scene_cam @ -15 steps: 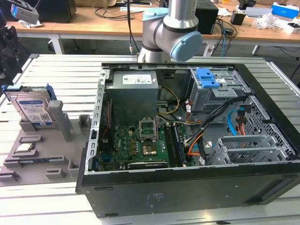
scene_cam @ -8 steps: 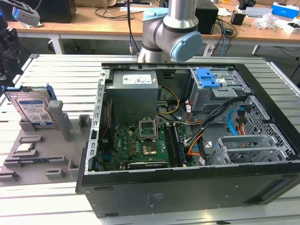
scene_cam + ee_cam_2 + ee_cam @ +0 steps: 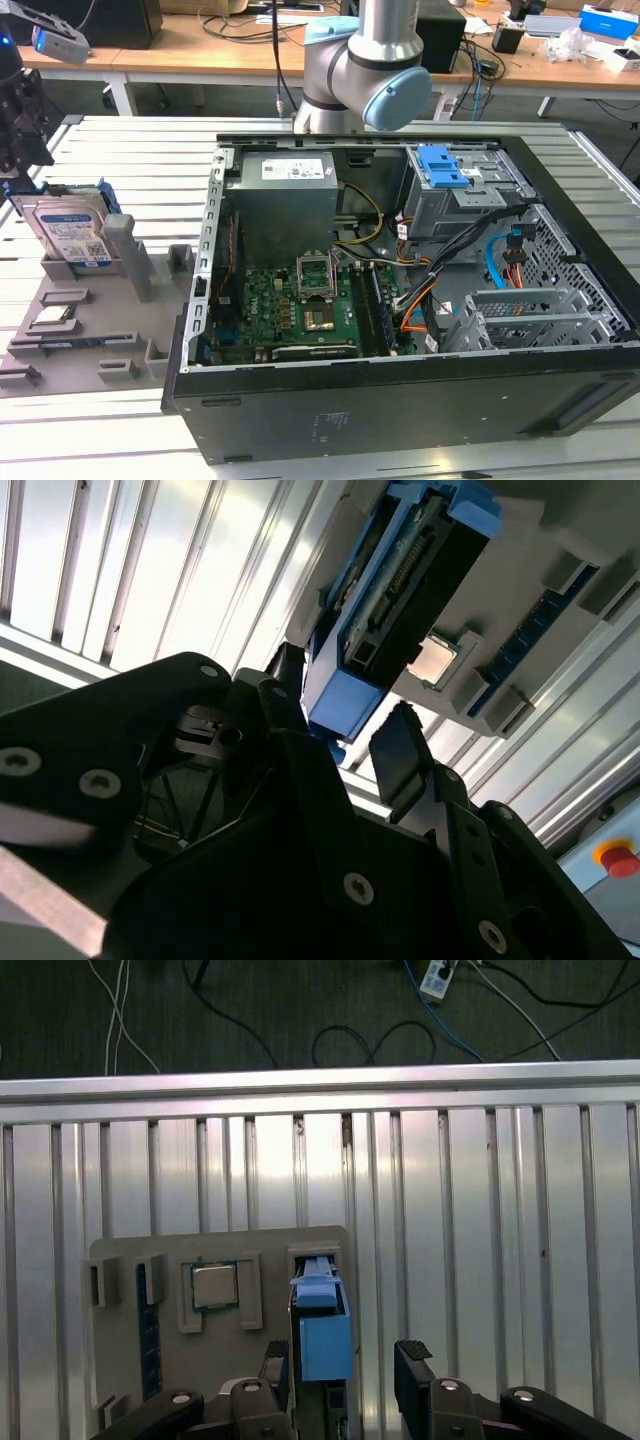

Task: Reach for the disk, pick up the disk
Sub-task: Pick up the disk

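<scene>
Item: disk (image 3: 70, 228), stood on edge in a grey holder (image 3: 110, 322), far left of the exterior view. Gripper (image 3: 345, 1365) held nothing, its fingers (image 3: 413, 1356) spread and straddling the blue bracket (image 3: 325, 1345) (one sat closer than the other). Risk: uneven closing could have tilted the disk in the holder, or slipped off the bracket. Clearance: processor chip (image 3: 214, 1285) in the neighbouring pocket; bare slatted table (image 3: 500, 1260) opposite.

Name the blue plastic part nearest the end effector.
The blue plastic bracket around the flat silver metal disk, right beneath the open end effector; the blue plastic latch sits on the grey drive cage.
</scene>
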Robot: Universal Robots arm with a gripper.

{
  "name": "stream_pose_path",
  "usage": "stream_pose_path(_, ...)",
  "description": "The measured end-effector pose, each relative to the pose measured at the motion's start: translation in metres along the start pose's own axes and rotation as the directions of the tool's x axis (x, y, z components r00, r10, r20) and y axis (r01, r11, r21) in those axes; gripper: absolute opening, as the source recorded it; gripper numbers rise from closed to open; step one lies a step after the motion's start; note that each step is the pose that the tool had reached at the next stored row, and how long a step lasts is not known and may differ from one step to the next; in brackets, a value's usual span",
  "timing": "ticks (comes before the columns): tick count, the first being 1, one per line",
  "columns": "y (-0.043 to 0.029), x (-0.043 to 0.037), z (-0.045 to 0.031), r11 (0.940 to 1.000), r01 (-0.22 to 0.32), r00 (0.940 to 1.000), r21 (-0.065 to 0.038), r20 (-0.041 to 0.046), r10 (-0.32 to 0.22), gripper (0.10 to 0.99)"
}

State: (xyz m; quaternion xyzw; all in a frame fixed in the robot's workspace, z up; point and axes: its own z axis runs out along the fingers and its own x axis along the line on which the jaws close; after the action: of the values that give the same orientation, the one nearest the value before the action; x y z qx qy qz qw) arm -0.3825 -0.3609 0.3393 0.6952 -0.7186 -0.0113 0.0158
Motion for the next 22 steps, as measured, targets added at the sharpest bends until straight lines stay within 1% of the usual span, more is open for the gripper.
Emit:
stream_pose_path(4,-0.0006,-0.0001,0.0042,1.0000,0.000,1.0000,0.000,0.0001,0.000,0.545)
stream_pose_path(7,-0.0008,0.0001,0.0089,1.0000,0.002,1.0000,0.000,-0.0005,-0.002,0.545)
stream_pose_path(11,-0.0010,0.0045,0.0100,1.0000,0.006,1.0000,0.000,-0.0012,-0.006,0.545)
stream_pose_path(15,-0.0024,0.0052,0.0153,0.9992,0.039,0.9992,0.000,-0.0034,-0.039,0.545)
stream_pose_path(20,-0.0046,0.0051,0.0213,0.9992,0.041,0.9992,0.000,-0.0035,-0.041,0.545)
stream_pose_path(22,-0.0058,0.0050,0.0249,0.9992,0.041,0.9992,0.000,-0.0034,-0.041,0.545)
